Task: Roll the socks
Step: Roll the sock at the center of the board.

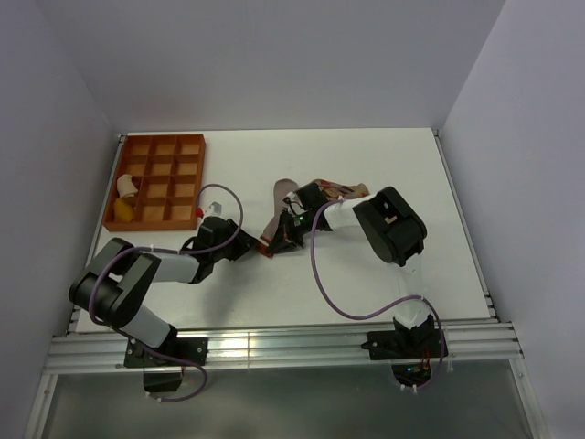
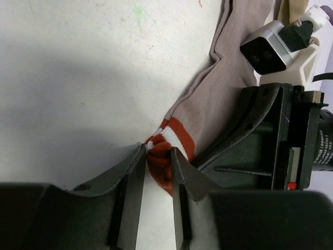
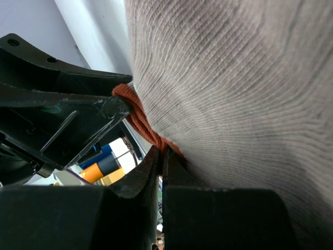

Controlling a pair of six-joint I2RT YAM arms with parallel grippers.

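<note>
Our left gripper [image 2: 157,162] is grasping the red-and-white striped cuff [image 2: 171,136] of the grey-brown sock [image 2: 221,99]. We see the cuff bunched between its two fingers, touching both. From there the sock's body runs away ahead of this gripper and to its right, flat on the white table [image 2: 78,78]. Just beside it on the right, our right gripper [image 3: 161,155] lies on the same sock with its fingers clenched tight together, tips pressed where red cuff meets grey knit. We cannot tell whether any fabric is caught between them. The argyle sock [image 1: 345,189] lies just beyond the right gripper, partly hidden by that arm. An orange compartment tray [image 1: 164,137] sits well apart, beyond the left gripper.
</note>
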